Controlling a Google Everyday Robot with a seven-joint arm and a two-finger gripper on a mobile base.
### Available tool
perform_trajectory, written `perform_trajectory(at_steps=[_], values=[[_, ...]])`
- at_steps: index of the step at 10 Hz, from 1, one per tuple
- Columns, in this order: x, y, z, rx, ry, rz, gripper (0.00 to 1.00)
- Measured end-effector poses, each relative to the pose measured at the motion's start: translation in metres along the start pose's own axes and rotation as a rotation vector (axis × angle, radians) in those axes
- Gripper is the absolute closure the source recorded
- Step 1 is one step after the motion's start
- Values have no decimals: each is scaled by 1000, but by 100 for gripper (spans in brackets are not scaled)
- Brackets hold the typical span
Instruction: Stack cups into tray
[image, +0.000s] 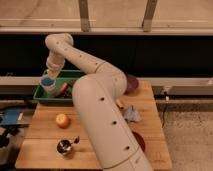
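The green tray sits at the back left of the wooden table. A light-blue cup is held in my gripper at the tray's left end, with a whitish cup showing just beneath it, as if the blue one sits in it. My gripper is directly above the blue cup, at its rim, with the arm reaching down from the upper right.
A red object lies in the tray beside the cups. On the table are an orange fruit, a shiny metal cup with a utensil, a purple bowl, a grey-blue cloth and a dark red bowl. My arm's large links cover the table's middle.
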Motion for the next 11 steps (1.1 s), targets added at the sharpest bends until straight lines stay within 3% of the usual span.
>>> perform_trajectory(at_steps=[2, 9, 11], values=[[-7, 2, 18, -36, 24, -15, 95], [-9, 4, 25, -50, 35, -25, 29], [-8, 3, 25, -49, 34, -23, 26]])
